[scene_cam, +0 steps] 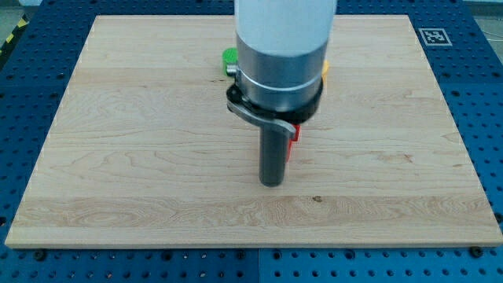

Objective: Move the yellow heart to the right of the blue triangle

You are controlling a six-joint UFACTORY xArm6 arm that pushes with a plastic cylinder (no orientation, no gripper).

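You'll find only a sliver of the yellow block (325,72) peeping out at the right edge of the arm's grey cylinder (283,47) near the view's top — too little shows to call its shape; no blue triangle is visible to you anywhere. My tip (272,183) rests on the wooden board (118,157) near its middle, touching nothing I can see — it is a bare rod, grasping nothing; a red block (293,135) sits just beside the rod's right, a green block (229,60) juts out upper left.
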